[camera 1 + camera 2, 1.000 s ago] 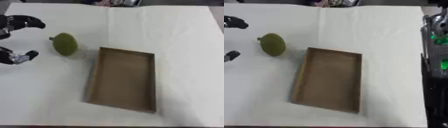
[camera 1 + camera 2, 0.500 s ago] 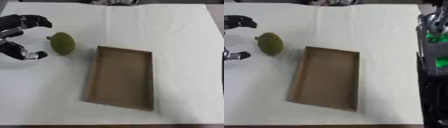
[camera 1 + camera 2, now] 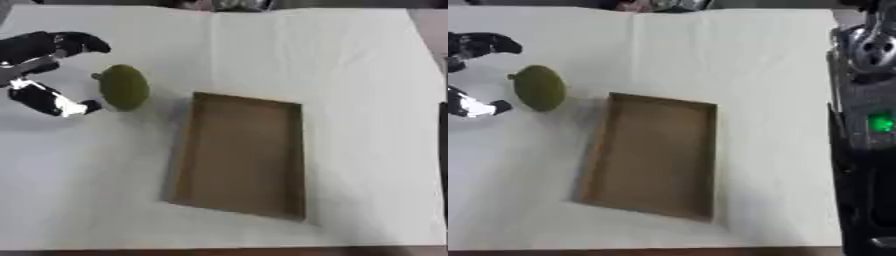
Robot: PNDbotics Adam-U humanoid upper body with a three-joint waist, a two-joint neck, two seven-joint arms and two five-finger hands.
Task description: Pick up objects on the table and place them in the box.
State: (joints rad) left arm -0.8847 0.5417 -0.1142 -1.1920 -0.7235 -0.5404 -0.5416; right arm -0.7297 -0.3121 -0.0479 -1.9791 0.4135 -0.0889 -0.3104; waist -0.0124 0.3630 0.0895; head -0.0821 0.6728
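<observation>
Left eye view: black left hand spread wide beside olive-green oval fruit, poised to grasp; shallow brown cardboard box beyond, empty.

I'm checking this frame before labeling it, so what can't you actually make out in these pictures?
- Left hand: both views cut it off at the left edge; contact with the green fruit is too blurred to judge.
- Right hand: not visible; the right eye view shows only a dark arm part along the right edge.
- Box: its near wall hides the outside bottom edge.
- Far table edge: objects there are cut off and blurred.
</observation>
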